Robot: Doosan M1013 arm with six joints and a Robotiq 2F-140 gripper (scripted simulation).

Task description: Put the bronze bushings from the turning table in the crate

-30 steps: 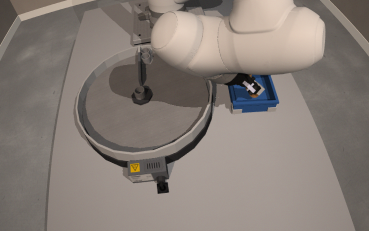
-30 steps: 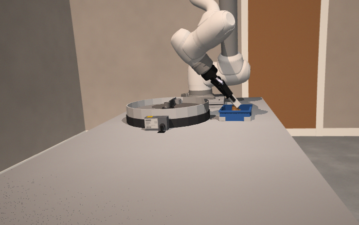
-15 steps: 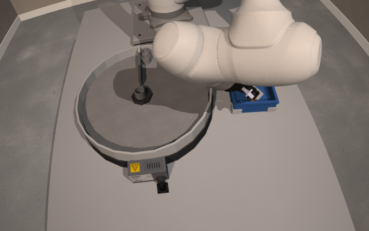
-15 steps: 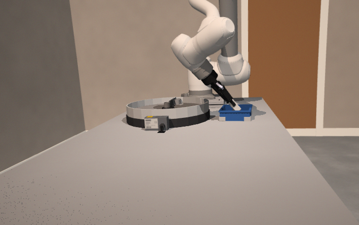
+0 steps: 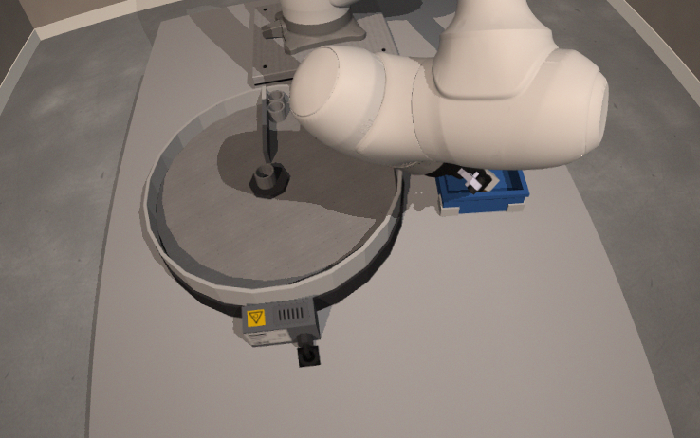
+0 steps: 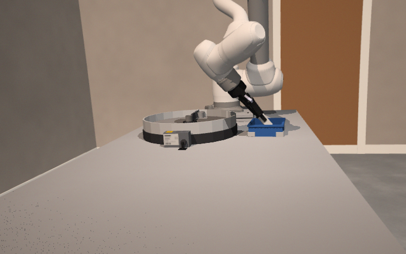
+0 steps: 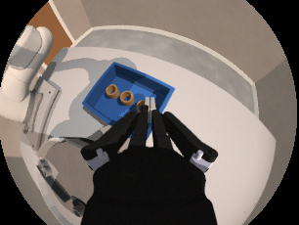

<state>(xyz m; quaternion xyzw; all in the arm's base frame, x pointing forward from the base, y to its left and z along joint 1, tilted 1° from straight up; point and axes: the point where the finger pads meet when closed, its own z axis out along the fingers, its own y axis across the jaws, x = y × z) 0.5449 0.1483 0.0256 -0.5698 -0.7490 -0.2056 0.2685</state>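
The blue crate (image 5: 483, 194) stands on the table right of the turning table (image 5: 270, 198); it also shows in the side view (image 6: 265, 126) and the wrist view (image 7: 128, 99). My gripper (image 5: 477, 180) reaches down into the crate, tilted, its fingertips low inside it (image 6: 263, 119). In the wrist view the fingers (image 7: 145, 105) are shut on a bronze bushing that they mostly hide. Two more bronze bushings (image 7: 112, 89) (image 7: 126, 97) lie in the crate beside the fingertips. Two steel bushings (image 5: 277, 101) stand at the far rim of the turning table. A grey cylinder (image 5: 266, 178) sits on the black hub.
A thin divider bar (image 5: 268, 136) runs from the hub to the far rim. The table's raised rim (image 5: 397, 191) lies close to the crate's left side. A grey control box (image 5: 279, 322) sits at the turning table's front. The arm's base plate (image 5: 320, 36) is behind.
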